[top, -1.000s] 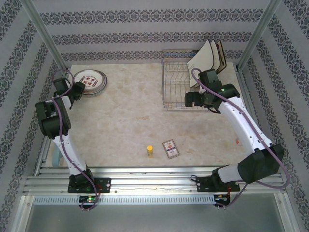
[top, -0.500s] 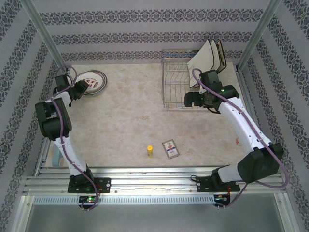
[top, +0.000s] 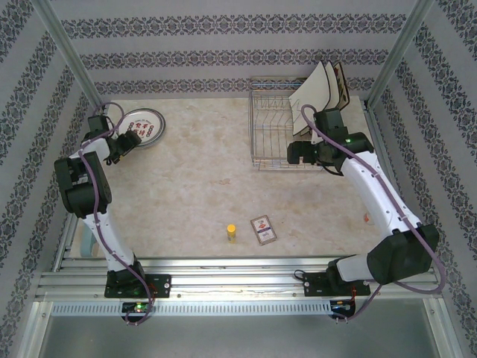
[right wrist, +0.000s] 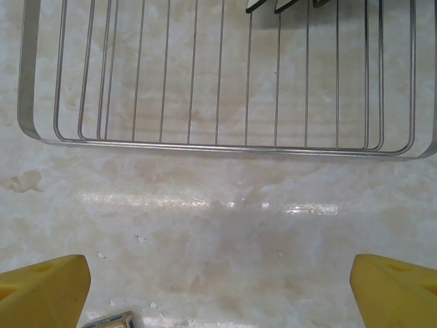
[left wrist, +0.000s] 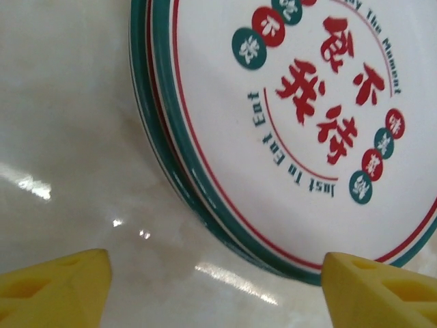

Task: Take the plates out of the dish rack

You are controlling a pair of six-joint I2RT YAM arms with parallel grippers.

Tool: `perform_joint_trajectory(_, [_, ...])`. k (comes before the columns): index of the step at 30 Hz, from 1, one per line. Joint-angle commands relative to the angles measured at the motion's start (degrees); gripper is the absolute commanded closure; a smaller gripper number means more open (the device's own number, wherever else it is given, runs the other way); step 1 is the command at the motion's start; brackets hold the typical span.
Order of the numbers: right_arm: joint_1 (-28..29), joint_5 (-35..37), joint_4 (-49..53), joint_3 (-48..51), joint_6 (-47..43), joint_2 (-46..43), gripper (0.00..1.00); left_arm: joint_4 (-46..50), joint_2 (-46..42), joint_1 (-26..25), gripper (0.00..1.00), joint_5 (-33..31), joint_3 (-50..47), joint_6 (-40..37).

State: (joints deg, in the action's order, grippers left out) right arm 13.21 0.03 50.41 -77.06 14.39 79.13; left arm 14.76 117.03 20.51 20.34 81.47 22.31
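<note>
Glossy marbled tabletop, round glazed plates, boxy chrome-wire dish rack

arms: white links, black joints | cables: purple | end effector fingers: yellow | bases: black

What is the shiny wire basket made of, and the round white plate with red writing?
The rectangular silvery wire dish rack looks like chrome-plated metal: thin rods with bright glints. The round white plate with green and red rim rings looks like glazed ceramic, smooth and glossy, though it could be melamine.
</note>
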Motion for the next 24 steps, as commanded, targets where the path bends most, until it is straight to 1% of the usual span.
perform_joint_trajectory(1, [-0.74, -1.34, -1.35, -0.07, -1.30, -1.08, 0.02, 5.98, -6.74, -1.97, 0.08, -3.87, 0.88, -5.21])
perform_joint_trajectory(2, [-0.90, -0.98, -1.25, -1.00, -1.49, -0.48, 0.02, 7.59, -8.64, -2.71, 0.00, -4.99, 0.69, -6.51])
perform_joint_trajectory(6, [-1.65, 4.41, 0.53, -8.51, -2.49, 4.21, 0.02, 15.09, -17.22, -6.78, 0.00, -9.99, -0.75, -11.64])
perform_joint_trajectory(8, [-2.41, 7.02, 0.88, -13.74, -3.35, 7.56, 0.02, 20.50, -20.52, -9.90, 0.00, -11.58, -0.55, -14.33])
perform_joint_trajectory(11, [-4.45, 8.20, 0.87, -21.63, -4.77, 12.85, 0.02, 28.12, -22.68, -14.50, 0.00, -13.03, 0.35, -17.31])
perform_joint_trajectory(13, [-6.02, 8.14, 1.93, -27.74, -5.60, 17.27, 0.02, 31.52, -23.78, -16.30, 0.00, -12.83, 0.12, -18.04])
perform_joint_trajectory(17, [-8.65, 8.83, 4.42, -40.22, -8.18, 26.75, 0.02, 33.99, -27.38, -18.06, 0.00, -9.89, -3.17, -17.65])
perform_joint_trajectory(24, [-10.62, 7.31, 7.50, -59.35, -10.85, 41.36, 0.02, 37.24, -32.64, -19.37, 0.00, -12.27, -4.57, -18.17])
